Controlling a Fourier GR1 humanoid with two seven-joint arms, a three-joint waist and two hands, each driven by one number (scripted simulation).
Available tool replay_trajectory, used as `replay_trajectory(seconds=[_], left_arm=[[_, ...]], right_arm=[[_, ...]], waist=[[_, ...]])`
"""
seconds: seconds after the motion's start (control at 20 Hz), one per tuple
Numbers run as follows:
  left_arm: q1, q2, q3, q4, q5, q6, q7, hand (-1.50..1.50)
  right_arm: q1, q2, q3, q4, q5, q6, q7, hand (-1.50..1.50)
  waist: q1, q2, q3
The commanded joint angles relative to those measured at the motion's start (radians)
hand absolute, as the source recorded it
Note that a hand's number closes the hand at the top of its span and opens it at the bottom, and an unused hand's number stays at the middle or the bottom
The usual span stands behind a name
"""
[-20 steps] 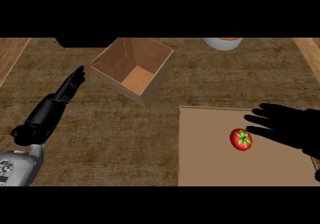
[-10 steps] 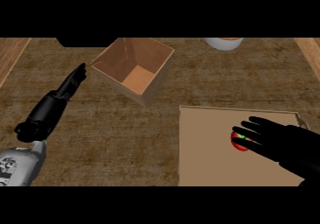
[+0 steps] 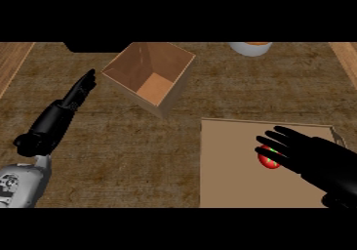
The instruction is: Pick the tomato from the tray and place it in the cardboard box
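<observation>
**Tomato on the tray under my right hand**

The tomato (image 3: 268, 159) lies on the tray (image 3: 232, 171), well right of and below the cardboard box (image 3: 149, 75). I see my right hand (image 3: 318, 158) over it, fingers spread, partly hiding it. My left hand (image 3: 80, 90) rests beside the box's left wall, fingers straight together.
</observation>
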Motion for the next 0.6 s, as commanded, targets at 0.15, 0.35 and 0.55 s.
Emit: replay_trajectory(seconds=[0.15,0.35,0.55], left_arm=[[0.0,-0.039,0.012,0.034,-0.06,-0.007,-0.034,0.0],[0.027,-0.046,0.041,-0.028,-0.062,-0.039,0.012,0.0],[0.017,-0.059,0.07,0.029,-0.065,-0.06,-0.054,0.0]], right_arm=[[-0.072,0.142,0.052,0.142,0.165,-0.018,0.038,-1.5],[0.005,0.118,-0.007,0.109,0.184,-0.025,-0.053,-1.5],[-0.042,0.18,0.026,0.154,0.239,-0.008,-0.066,-1.5]], waist=[[0.003,0.001,0.0],[-0.001,0.0,0.0],[0.001,0.0,0.0]])
